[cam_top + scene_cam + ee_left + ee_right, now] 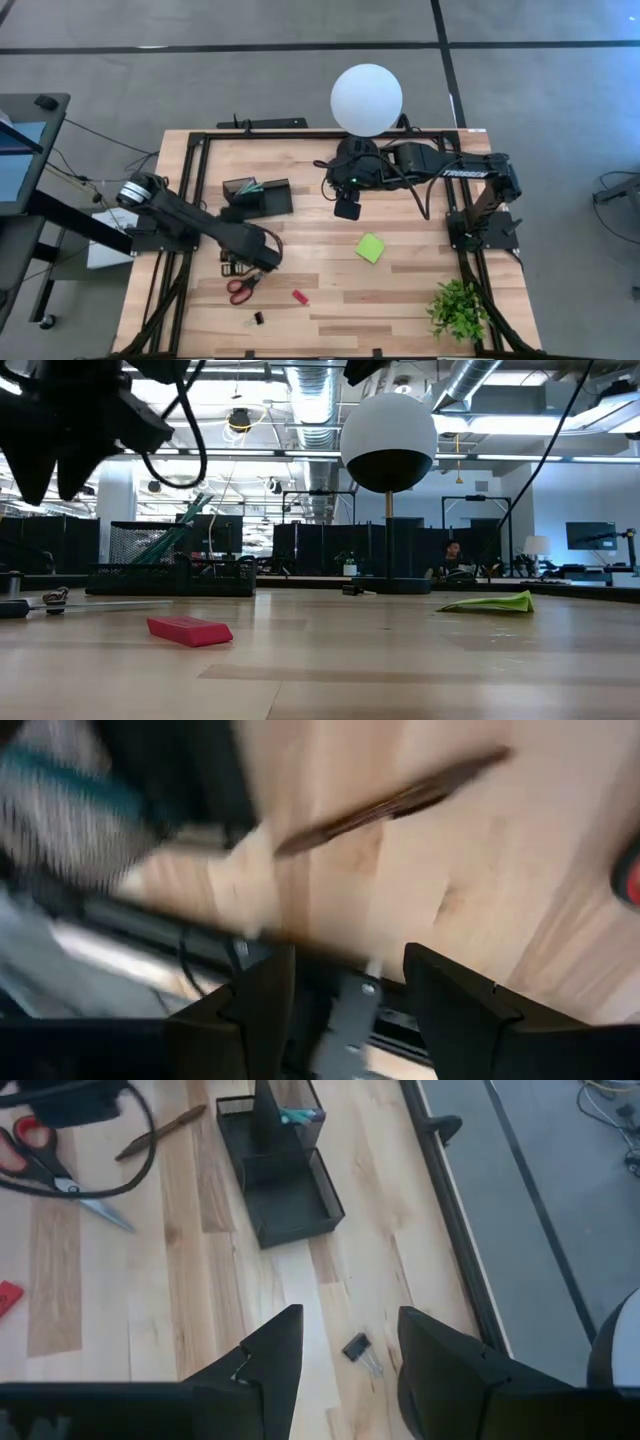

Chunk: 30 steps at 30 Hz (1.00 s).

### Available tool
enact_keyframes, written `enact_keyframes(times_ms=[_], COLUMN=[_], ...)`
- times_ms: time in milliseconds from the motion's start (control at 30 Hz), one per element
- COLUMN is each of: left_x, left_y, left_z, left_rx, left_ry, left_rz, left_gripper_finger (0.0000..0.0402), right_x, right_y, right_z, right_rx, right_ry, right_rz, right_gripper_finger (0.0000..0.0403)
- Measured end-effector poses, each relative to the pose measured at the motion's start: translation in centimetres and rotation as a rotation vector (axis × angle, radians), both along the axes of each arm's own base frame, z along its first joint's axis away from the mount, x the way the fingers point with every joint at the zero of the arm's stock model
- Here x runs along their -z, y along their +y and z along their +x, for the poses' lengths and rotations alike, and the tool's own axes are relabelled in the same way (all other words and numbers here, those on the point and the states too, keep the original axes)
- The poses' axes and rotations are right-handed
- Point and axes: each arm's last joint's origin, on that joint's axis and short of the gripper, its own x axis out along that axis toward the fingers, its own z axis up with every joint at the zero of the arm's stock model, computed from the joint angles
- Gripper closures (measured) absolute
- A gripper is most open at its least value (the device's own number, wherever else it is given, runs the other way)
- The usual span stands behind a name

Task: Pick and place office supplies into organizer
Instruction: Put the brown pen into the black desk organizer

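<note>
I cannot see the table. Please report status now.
Left gripper open, empty, above brown pen. Right gripper open, empty, above black binder clip. Black mesh organizer unobstructed.

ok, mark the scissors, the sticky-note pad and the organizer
scissors (241, 287), high view, on the red handles.
sticky-note pad (370, 248), high view, middle of the green sheet.
organizer (283, 1198), right wrist view, floor of the open compartment.

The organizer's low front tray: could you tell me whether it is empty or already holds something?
Empty. In the right wrist view the organizer shows only bare black mesh floor in its low tray; the teal pens sit in the taller cup section behind it.
</note>
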Motion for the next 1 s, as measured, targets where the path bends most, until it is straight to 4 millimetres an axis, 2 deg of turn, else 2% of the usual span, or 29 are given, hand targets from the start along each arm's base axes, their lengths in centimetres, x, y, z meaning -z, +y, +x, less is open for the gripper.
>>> enact_keyframes(times_ms=[100, 267, 500, 600, 733, 833, 933, 1000], left_x=[-0.1, -0.3, -0.3, -1.2, -4.8, -8.5, -12.0, -13.2], left_y=[0.0, 0.1, 0.4, 0.2, -0.5, -0.4, 0.5, 1.1], left_z=[0.0, -0.3, 0.2, 1.2, 3.2, 3.9, 2.4, 0.8], left_rx=[0.137, 0.203, 0.320, 0.290, 0.283, 0.345, 0.348, 0.280], left_ry=[0.030, 0.075, 0.027, -0.055, -0.225, -0.333, -0.451, -0.547], left_rz=[-0.046, -0.053, 0.056, 0.007, -0.033, 0.039, 0.083, 0.022], left_gripper_finger=[0.0217, 0.0217, 0.0217, 0.0217, 0.0217, 0.0217, 0.0217, 0.0217], right_x=[0.0, 0.1, 0.0, 0.1, 0.0, -0.1, -0.1, -0.1], right_y=[0.0, 0.0, 0.0, 0.0, -0.1, -0.2, -0.2, -0.1], right_z=[0.0, -0.1, -0.1, 0.0, 0.1, 0.2, 0.2, 0.1], right_rx=[0.000, 0.000, 0.000, -0.001, -0.005, 0.000, 0.001, -0.002], right_ry=[0.002, 0.011, 0.008, 0.008, -0.006, -0.020, -0.019, -0.013], right_rz=[0.000, 0.000, -0.001, -0.001, -0.005, -0.004, -0.004, -0.004], right_gripper_finger=[0.0242, 0.0242, 0.0242, 0.0242, 0.0242, 0.0242, 0.0242, 0.0242])
